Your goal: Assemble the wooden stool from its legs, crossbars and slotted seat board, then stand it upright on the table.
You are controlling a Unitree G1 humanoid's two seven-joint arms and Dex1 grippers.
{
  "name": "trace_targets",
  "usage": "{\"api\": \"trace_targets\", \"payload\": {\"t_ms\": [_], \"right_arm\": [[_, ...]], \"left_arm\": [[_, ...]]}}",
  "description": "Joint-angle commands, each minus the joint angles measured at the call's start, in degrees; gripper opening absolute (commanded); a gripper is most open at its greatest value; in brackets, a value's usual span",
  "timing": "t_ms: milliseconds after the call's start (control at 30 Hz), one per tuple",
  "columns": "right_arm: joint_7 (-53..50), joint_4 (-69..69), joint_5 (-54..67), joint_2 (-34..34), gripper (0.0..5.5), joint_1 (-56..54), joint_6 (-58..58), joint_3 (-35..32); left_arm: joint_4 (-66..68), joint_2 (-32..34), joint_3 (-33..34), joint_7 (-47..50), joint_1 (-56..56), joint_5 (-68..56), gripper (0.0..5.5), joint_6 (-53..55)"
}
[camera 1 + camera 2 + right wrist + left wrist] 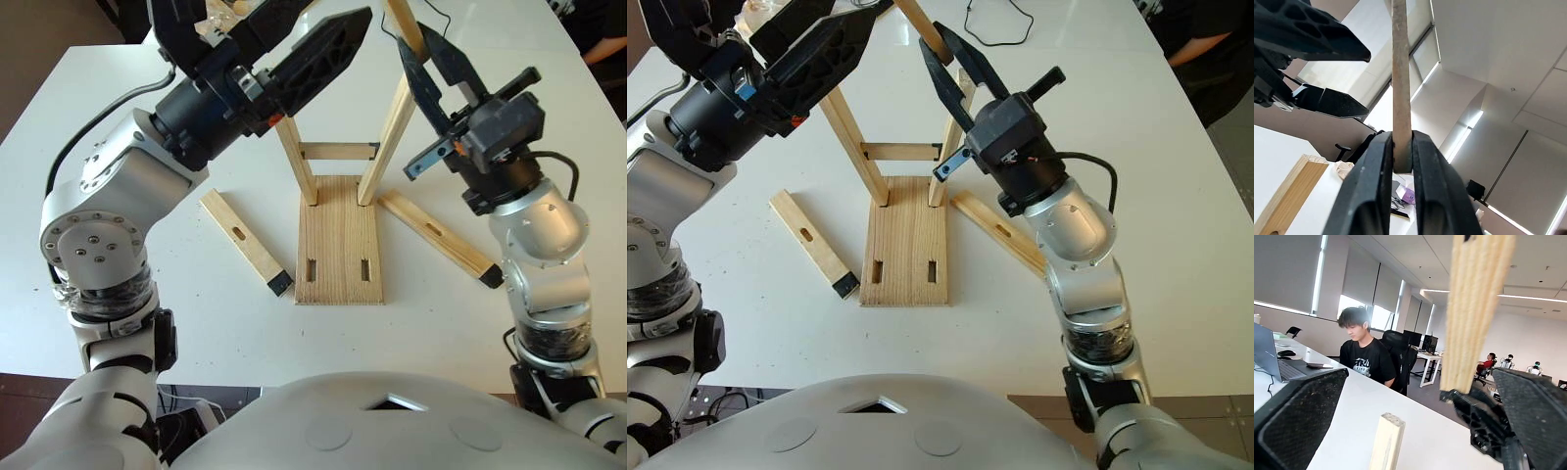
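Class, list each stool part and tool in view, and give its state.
seat board: flat, near slots empty
left upright leg: standing in far slot
right upright leg: standing in far slot
crossbar: joining upright legs
left loose leg: lying flat
right loose leg: lying flat
left tool: open
right tool: shut on a separate wooden bar

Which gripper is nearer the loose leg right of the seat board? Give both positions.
Right. The right gripper clamps a separate wooden bar near the upright leg beside that loose leg; the left gripper hangs open by the other upright leg, across the seat board.
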Motion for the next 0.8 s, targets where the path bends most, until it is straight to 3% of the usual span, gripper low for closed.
{"api": "trace_targets", "payload": {"t_ms": [33,800], "right_arm": [[0.8,1.0,3.4,2.1,0.41,1.2,1.9,0.3],[7.3,4.9,-1.3,-1.1,0.41,4.3,-5.0,2.2]], "left_arm": [[-1.8,0.2,-0.5,0.1,-1.9,-2.5,5.0,0.2],[-2.2,3.4,-2.1,-3.1,-1.4,-1.4,1.48,1.2]]}}
